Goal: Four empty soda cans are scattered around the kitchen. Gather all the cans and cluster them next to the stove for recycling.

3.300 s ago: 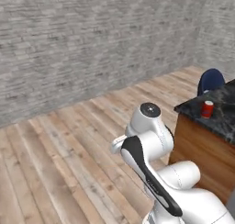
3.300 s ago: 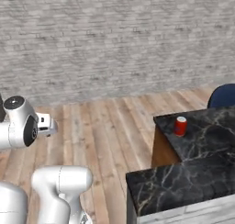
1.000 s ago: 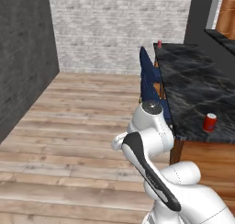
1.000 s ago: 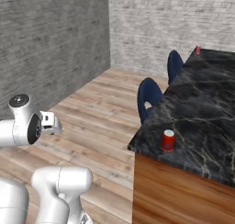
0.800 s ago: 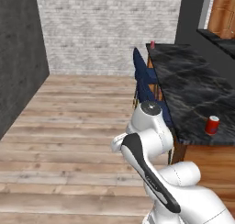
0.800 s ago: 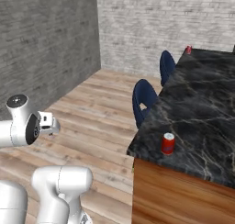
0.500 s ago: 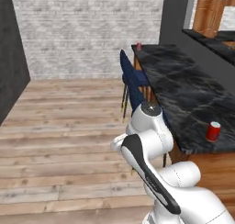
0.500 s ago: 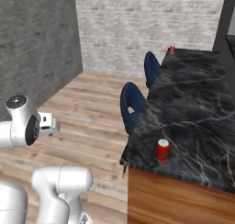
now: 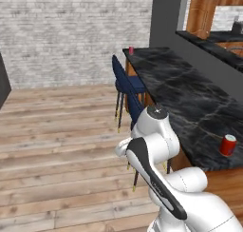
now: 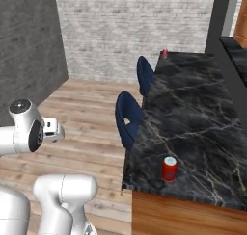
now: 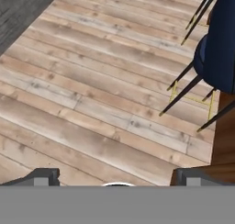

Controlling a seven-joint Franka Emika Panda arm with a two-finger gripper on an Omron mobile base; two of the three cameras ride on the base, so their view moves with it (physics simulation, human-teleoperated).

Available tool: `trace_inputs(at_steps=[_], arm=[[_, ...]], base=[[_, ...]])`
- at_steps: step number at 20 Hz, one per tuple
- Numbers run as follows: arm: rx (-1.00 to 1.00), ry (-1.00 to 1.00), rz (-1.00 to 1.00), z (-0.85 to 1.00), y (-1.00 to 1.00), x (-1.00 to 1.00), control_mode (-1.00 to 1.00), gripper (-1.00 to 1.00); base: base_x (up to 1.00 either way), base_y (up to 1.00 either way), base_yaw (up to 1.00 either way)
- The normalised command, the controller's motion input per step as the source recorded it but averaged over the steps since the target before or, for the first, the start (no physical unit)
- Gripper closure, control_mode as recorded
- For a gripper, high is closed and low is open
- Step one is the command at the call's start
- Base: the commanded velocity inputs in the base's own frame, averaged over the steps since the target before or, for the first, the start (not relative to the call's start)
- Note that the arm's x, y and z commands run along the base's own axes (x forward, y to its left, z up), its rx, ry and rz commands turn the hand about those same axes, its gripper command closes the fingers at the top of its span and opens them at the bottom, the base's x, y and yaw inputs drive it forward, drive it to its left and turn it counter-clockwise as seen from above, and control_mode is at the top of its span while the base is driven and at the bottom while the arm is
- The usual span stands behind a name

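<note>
The plank floor (image 9: 57, 131) ran out to a white brick wall (image 9: 71, 31), its boards lying lengthwise across the room. A long black marbled worktop (image 10: 193, 118) stretched away from the robot toward that wall, on a brown wood base. Two navy stools (image 10: 128, 118) stood tucked against its floor side, one behind the other, on thin dark legs with yellow foot rails that showed in the hand view (image 11: 215, 44).

The white arm (image 9: 152, 150) was folded up close to its own body, beside the near end of the worktop. In the hand view the fingers (image 11: 117, 178) stood wide apart, nothing between them, looking down at bare boards with a stool's legs off to one side.

A red can (image 10: 169, 168) stood upright on the worktop near its near edge, long axis vertical, silver top up; the left base view showed it too (image 9: 228, 144), just in from the corner. A second can (image 10: 165, 53), small and reddish, stood upright at the worktop's far end, close to the edge nearest the wall, also seen in the left base view (image 9: 131, 50). The two cans were well apart, one at each end.
</note>
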Motion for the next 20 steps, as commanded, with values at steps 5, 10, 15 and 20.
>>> trace_inputs(at_steps=[5, 10, 15, 20], arm=[[0.00, 0.00, 0.00, 0.00, 0.00, 0.00, 1.00, -1.00], [0.00, 0.00, 0.00, 0.00, 0.00, 0.00, 1.00, -1.00], [0.00, 0.00, 0.00, 0.00, 0.00, 0.00, 1.00, -1.00], [0.00, 0.00, 0.00, 0.00, 0.00, 0.00, 1.00, -1.00]], base=[[0.60, 0.39, -0.15], [0.57, 0.46, -0.06], [0.35, 0.66, 0.00], [0.12, 0.72, 0.00]])
